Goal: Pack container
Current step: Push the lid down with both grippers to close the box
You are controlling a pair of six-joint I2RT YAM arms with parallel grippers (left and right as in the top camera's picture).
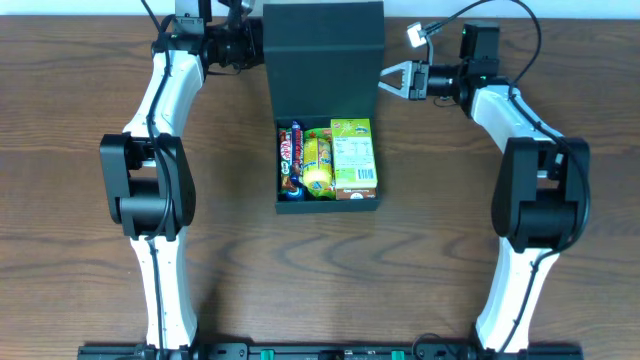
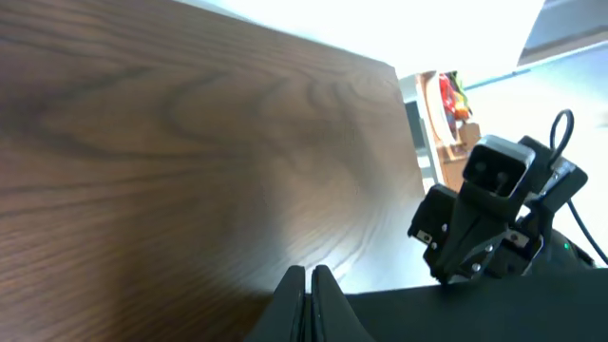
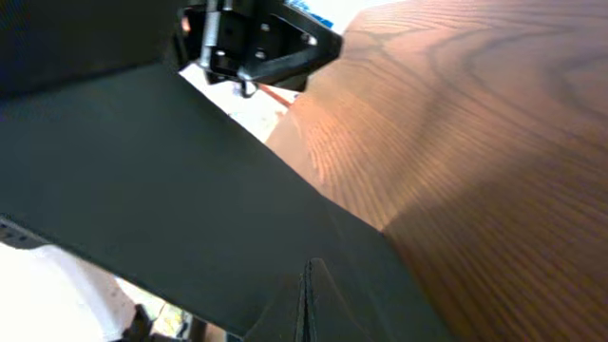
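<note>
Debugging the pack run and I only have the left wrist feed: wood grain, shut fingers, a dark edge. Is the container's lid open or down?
Observer: Open. The dark teal-green matte box has its attached flap lid laid open on the far side, so the inside shows.
Operator: Anything packed yet?
Observer: Yes. A red-and-blue wrapped candy bar, a yellow-green snack pack and a green-and-white carton lie side by side in the box.
Operator: Where's the right gripper?
Observer: The right gripper is shut, at the flap lid's right edge. I cannot tell whether it pinches the lid.
</note>
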